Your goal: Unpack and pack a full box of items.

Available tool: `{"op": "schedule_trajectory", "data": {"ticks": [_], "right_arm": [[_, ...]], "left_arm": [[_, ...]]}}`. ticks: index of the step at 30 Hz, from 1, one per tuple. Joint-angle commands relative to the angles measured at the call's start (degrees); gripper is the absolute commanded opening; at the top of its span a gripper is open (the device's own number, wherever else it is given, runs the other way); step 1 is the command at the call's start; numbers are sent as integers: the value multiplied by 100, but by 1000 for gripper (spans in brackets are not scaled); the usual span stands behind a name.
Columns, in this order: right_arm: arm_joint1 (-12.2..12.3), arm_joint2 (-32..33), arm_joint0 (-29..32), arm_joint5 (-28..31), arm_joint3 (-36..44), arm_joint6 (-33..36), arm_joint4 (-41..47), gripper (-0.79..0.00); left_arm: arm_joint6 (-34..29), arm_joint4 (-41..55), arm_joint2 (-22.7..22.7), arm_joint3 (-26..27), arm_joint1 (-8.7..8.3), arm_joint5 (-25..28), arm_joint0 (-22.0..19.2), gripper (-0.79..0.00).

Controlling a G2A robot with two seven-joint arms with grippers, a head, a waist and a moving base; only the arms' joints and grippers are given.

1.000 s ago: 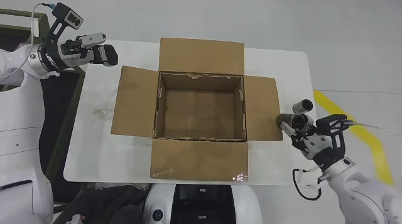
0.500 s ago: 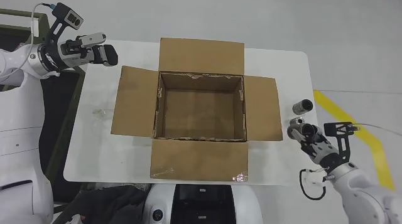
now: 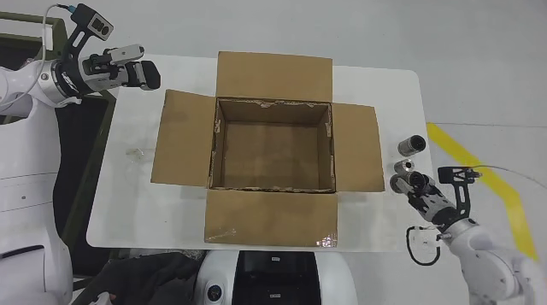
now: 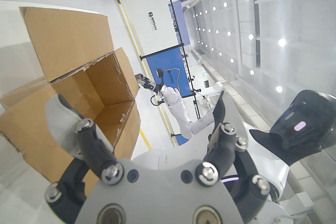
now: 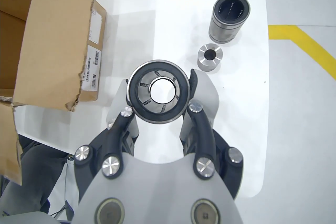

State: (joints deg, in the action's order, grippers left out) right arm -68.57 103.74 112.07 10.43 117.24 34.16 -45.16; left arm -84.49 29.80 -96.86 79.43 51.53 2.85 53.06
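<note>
A white desk [image 3: 128, 185] is taken up at its middle by an open cardboard box [image 3: 272, 215], its four flaps spread flat. Off the box's far left corner the left pincer [image 3: 147, 64] is held over the desk, fingers wide apart. Beside the box's right flap the right pincer [image 5: 159, 80] is clamped round a black-rimmed bearing [image 5: 141, 100] — just beyond it, farther from the box, a steel-sided bearing [image 5: 229, 19] and a small metal bushing [image 5: 210, 57] are stood on end, close together.
</note>
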Motion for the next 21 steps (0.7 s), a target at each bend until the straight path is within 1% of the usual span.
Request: {"op": "schedule_trajectory", "data": {"ticks": [1,15,21], "right_arm": [[5,-16,-69,-2,-122,12,19,-785],[40,-240,-669,-113,-1109,114,37,-785],[52,-294,-813,-205,-1360,91,-2,-785]], "left_arm": [[0,0,0,0,0,0,0,0],[0,0,0,0,0,0,0,0],[0,0,0,0,0,0,0,0]]}}
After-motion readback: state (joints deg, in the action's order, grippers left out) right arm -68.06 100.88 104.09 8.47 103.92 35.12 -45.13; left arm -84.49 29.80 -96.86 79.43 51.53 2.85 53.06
